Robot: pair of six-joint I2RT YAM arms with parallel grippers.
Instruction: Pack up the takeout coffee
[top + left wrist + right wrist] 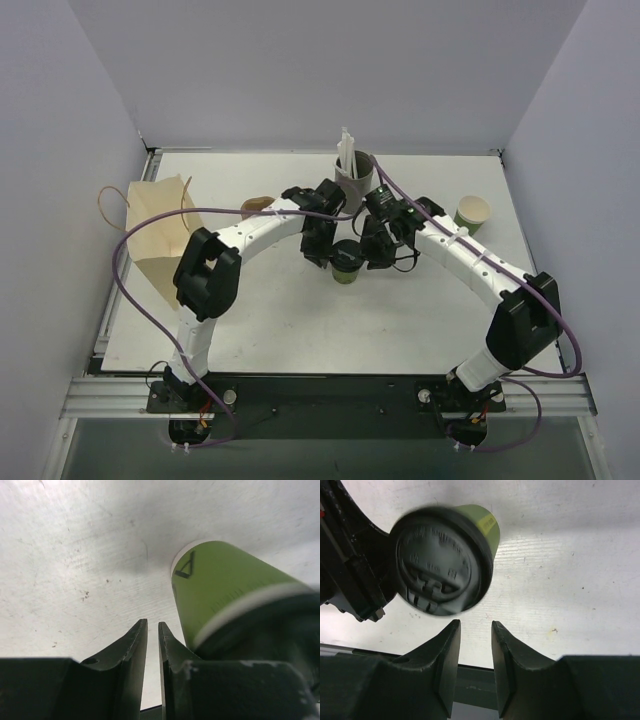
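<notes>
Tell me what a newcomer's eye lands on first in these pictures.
First, the lidded green cup with its black lid, in the middle of the table. The left gripper and right gripper flank it, and neither holds it. Next comes the brown paper bag at the left, then the grey cup of white straws at the back and an open green cup at the right.

The takeout coffee (225, 585) is green, its lid (440, 560) black (a pale band beneath); the paper bag (155, 240) is tan.
</notes>
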